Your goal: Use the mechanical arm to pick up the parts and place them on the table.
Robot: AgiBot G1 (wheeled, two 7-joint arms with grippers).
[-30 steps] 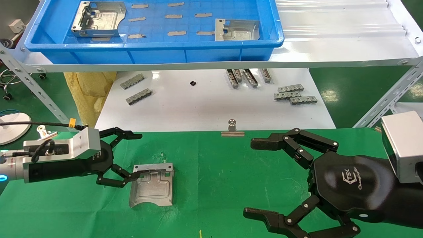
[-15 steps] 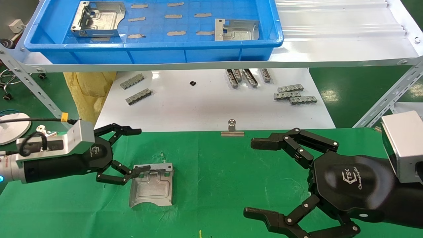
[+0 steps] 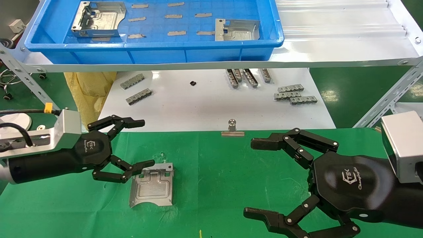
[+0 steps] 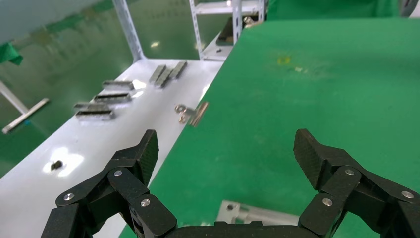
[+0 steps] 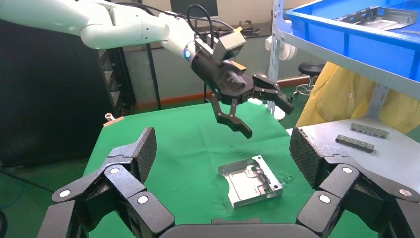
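Observation:
One silvery part (image 3: 152, 185) lies flat on the green table (image 3: 214, 178), curved edge toward me; it also shows in the right wrist view (image 5: 251, 181) and its flange corner in the left wrist view (image 4: 247, 214). My left gripper (image 3: 143, 143) is open and empty, raised well above the part; it also shows in the right wrist view (image 5: 265, 113). Two more parts (image 3: 98, 19) (image 3: 237, 29) lie in the blue tray (image 3: 158, 53). My right gripper (image 3: 252, 178) is open and empty, high over the cloth at the right.
The tray sits on a white shelf (image 3: 330, 49) on angled metal legs (image 3: 390, 96). Small grey slotted bars (image 3: 294, 94) and a black bit (image 3: 193, 83) lie on the white board (image 3: 205, 105). A binder clip (image 3: 232, 129) grips the cloth's far edge.
My left gripper has lifted off the part's flange corner, fingers spread wider. The part stays flat on the cloth. The right arm has not moved.

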